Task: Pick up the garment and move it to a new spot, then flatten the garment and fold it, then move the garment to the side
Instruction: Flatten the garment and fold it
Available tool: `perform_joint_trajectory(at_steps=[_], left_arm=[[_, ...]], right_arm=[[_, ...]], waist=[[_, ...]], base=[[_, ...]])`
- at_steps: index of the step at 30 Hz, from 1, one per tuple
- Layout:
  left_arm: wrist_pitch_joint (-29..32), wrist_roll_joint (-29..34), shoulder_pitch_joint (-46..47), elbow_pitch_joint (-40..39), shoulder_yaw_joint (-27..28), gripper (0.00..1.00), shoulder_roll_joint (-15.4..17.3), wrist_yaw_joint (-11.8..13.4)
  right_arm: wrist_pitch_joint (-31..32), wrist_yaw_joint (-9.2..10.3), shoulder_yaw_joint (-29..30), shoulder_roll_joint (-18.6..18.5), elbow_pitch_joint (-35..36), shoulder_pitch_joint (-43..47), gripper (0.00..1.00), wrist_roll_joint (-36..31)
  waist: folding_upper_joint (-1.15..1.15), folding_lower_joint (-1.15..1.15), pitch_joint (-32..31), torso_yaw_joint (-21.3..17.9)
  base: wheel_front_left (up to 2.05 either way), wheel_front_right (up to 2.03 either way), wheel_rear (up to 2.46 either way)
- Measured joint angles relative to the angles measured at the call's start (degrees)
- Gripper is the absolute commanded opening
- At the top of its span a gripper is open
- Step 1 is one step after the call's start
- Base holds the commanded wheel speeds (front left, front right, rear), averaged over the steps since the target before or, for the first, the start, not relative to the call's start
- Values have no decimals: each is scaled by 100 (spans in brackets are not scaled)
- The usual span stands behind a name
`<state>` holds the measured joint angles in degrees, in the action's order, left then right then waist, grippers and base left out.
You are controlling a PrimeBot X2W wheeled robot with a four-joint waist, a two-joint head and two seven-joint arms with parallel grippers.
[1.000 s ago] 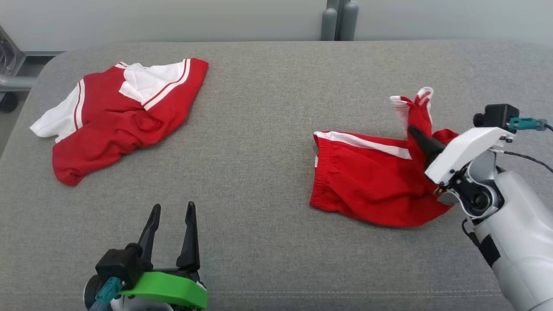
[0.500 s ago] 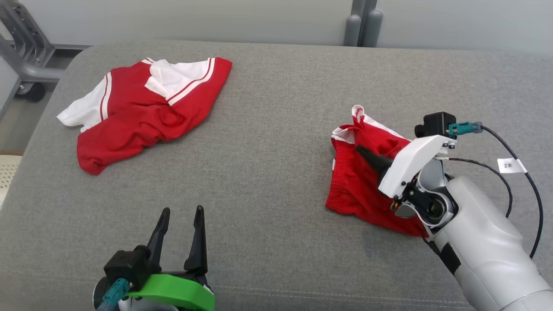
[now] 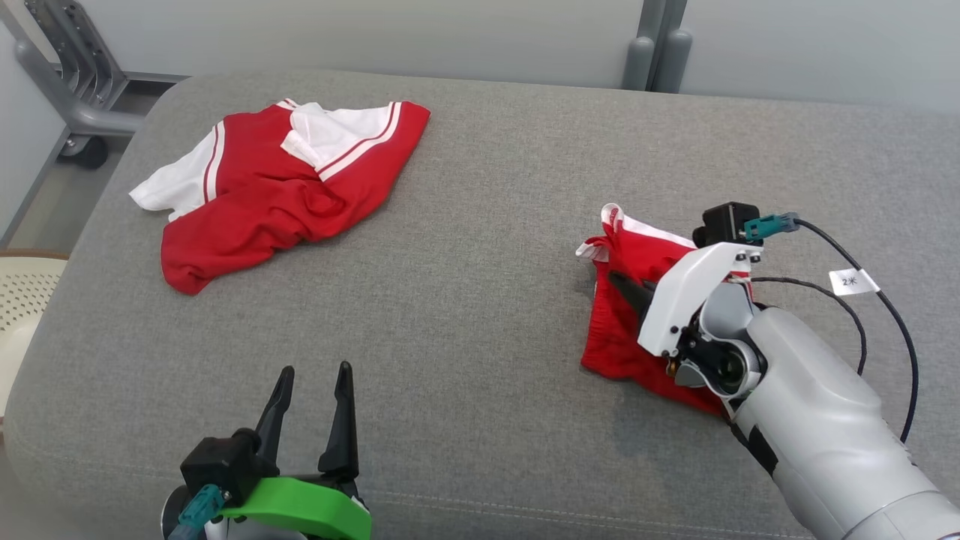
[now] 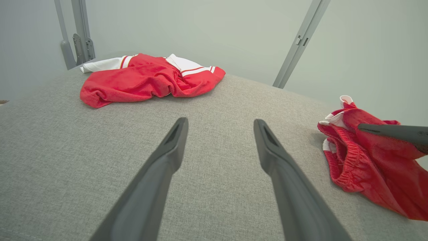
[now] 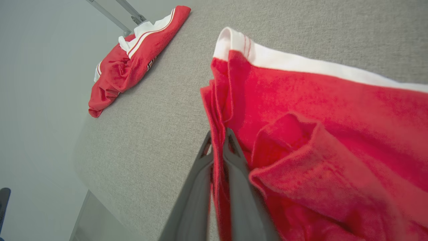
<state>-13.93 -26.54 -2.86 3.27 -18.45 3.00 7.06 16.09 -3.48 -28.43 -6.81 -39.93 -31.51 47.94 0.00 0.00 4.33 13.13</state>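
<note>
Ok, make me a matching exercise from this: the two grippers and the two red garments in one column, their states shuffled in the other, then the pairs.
Column one
1. left gripper on the green mount
2. right gripper on the white mount
3. crumpled red and white jersey
4. red shorts with a white side stripe

Column two
A. bunched up, a fold pinched by a gripper
B. open, above the bare grey cloth surface
C. lying untouched at the far left
D. shut on red fabric

Pairs: 1-B, 2-D, 3-C, 4-A
</note>
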Motion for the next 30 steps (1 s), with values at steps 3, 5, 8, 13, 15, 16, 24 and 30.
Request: perform_joint_trajectory(at_steps=[3, 5, 8, 13, 15, 16, 24, 30], left_arm=[[0, 0, 0, 26, 10, 100, -2, 0], [-1, 0, -1, 55, 13, 100, -3, 0], [-1, 0, -4, 96, 21, 100, -4, 0], [-25, 0, -19, 119, 37, 100, -4, 1], [-25, 0, -34, 109, 43, 100, -4, 1], [-25, 0, -44, 99, 46, 100, -4, 0], [-25, 2, -116, -60, 15, 100, -5, 1], [-25, 11, -112, -137, -23, 100, -5, 1]], right_arm=[[0, -4, -165, 49, -25, -35, 100, -130], [-48, -22, -245, 93, -18, -82, 100, -199], [-66, -75, -354, 131, 66, -146, 100, -230], [-178, -153, -430, 147, 347, -325, 100, -274], [-230, -153, -390, 126, 405, -379, 100, -290], [-252, -153, -356, 100, 420, -388, 100, -293], [-353, 4, 122, -679, 381, -376, 100, -299], [-406, 54, 387, -945, 202, -111, 100, -163]], waist=[[0, 0, -58, -32], [0, 0, -106, -63], [0, 0, -189, -125], [0, 0, -354, -324], [0, 0, -398, -408], [0, 0, -417, -450], [0, 0, -414, -704], [0, 0, -199, -727]], base=[[0, 0, 0], [0, 0, 0], [0, 0, 0], [0, 0, 0], [0, 0, 0], [0, 0, 0], [0, 0, 0], [0, 0, 0]])
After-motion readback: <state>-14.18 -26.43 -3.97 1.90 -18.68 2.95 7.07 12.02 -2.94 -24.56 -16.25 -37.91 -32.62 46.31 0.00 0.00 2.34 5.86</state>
